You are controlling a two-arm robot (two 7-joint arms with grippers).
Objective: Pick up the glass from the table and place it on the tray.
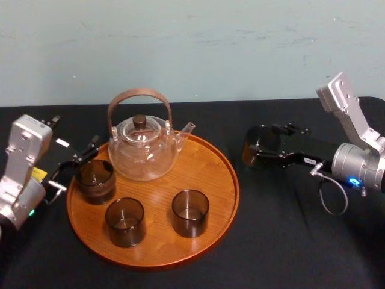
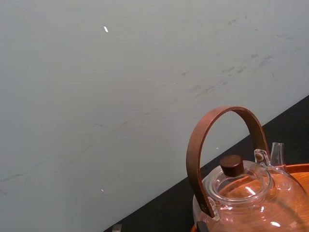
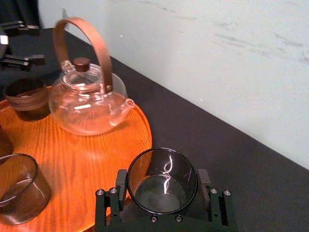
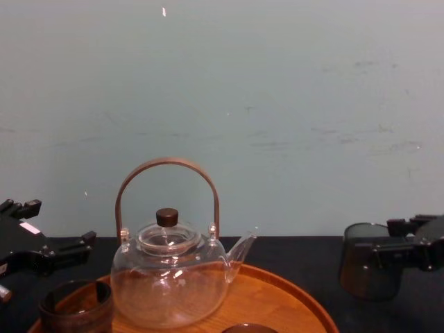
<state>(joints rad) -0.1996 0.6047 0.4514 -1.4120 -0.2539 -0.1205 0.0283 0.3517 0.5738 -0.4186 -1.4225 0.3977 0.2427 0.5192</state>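
Note:
The glass (image 1: 251, 146), a clear smoky tumbler, sits between the fingers of my right gripper (image 1: 257, 144), just right of the tray's rim. In the right wrist view both fingers press the sides of the glass (image 3: 161, 181), so the gripper is shut on it. From the chest the glass (image 4: 366, 267) stands upright. The round orange-brown tray (image 1: 207, 165) lies at the table's centre. My left gripper (image 1: 75, 167) is open at the tray's left edge, beside a dark cup (image 1: 95, 179).
A glass teapot (image 1: 143, 147) with a brown hoop handle stands at the back of the tray. Two more smoky glasses (image 1: 125, 221) (image 1: 190, 212) stand near its front. The table is covered in black cloth, and a pale wall rises behind.

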